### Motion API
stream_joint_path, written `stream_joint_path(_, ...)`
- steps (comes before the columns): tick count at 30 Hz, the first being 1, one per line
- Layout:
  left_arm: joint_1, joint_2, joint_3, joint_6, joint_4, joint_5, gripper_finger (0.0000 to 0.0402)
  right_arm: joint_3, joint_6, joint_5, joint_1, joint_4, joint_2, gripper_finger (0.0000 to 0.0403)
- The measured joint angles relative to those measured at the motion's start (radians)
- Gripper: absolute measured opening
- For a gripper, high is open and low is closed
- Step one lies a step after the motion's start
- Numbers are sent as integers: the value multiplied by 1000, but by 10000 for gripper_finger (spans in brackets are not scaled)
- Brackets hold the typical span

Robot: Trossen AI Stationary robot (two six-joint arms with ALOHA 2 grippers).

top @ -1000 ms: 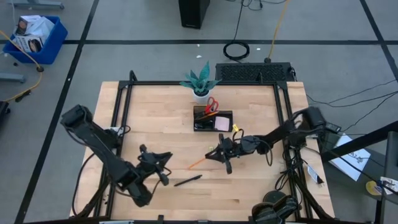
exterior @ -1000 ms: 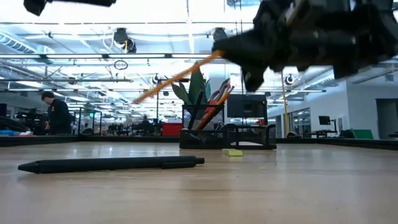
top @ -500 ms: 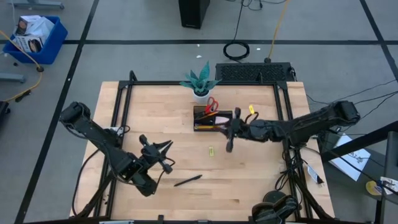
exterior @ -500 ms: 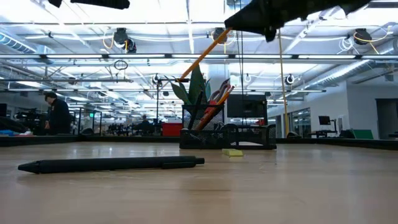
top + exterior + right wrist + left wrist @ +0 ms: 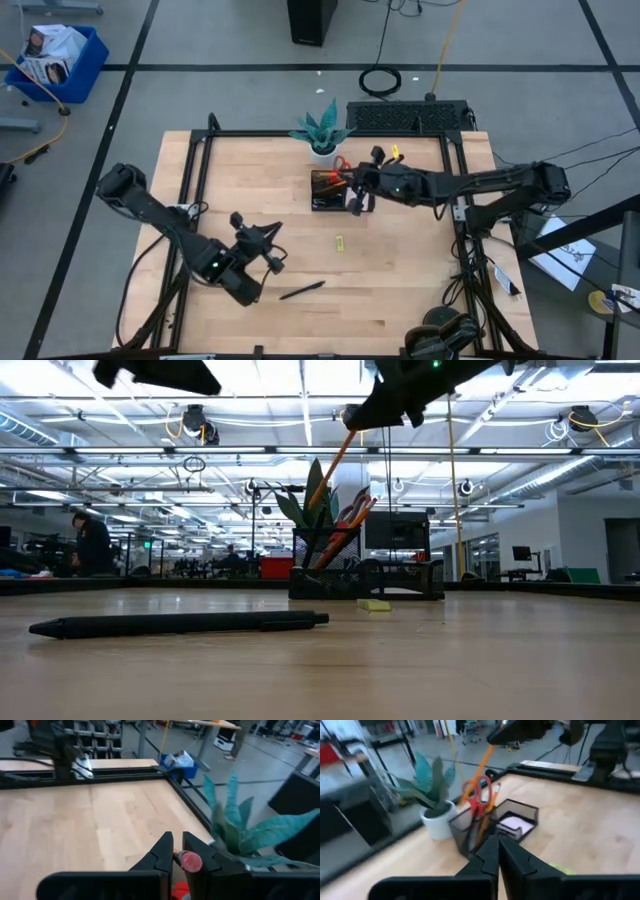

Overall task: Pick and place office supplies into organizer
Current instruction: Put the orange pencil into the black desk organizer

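We see the wooden surface (image 5: 260, 210) carrying the black organizer (image 5: 340, 192), just in front of the potted plant (image 5: 322, 132). Our right gripper (image 5: 358, 187) hangs above the organizer, its fingers pinched on an orange pencil (image 5: 330, 467) that slants down toward the taller compartment, where the red-handled scissors (image 5: 479, 794) stand. Our left gripper (image 5: 262, 250) hovers over the front left area with its fingers pressed together, empty. A black pen (image 5: 302, 291) lies flat nearby, and a small yellow-green clip (image 5: 339, 243) rests mid-surface.
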Motion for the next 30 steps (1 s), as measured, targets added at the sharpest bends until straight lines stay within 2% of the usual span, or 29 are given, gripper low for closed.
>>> stream_joint_path(2, 23, 0, -26, 68, 153, 53, 5, 6, -4, 0, -9, -2, 1, 20)
stream_joint_path(5, 47, 7, -90, 249, 479, 186, 12, 6, -14, 0, -13, 1, 1, 20)
stream_joint_path(9, 73, 16, -215, 511, 955, 423, 25, 6, -12, -3, -13, -17, 1, 20)
stream_joint_path(11, 91, 12, -276, 585, 1121, 524, 28, 7, -12, -3, -13, -29, 1, 20)
stream_joint_path(12, 98, 5, -312, 607, 1170, 530, 28, 7, -13, -3, -13, -31, 1, 20)
stream_joint_path(16, 111, -56, -424, 619, 1271, 437, 21, 7, -32, -4, -14, -41, 1, 20)
stream_joint_path(23, 132, -139, -525, 535, 1264, 475, 3, 42, -50, -9, -58, -99, 38, 20)
stream_joint_path(27, 131, -140, -534, 529, 1262, 478, 17, 89, -14, -80, -76, -169, 82, 20)
stream_joint_path(30, 131, -140, -534, 533, 1270, 510, 28, 106, -14, -89, -86, -187, 123, 20)
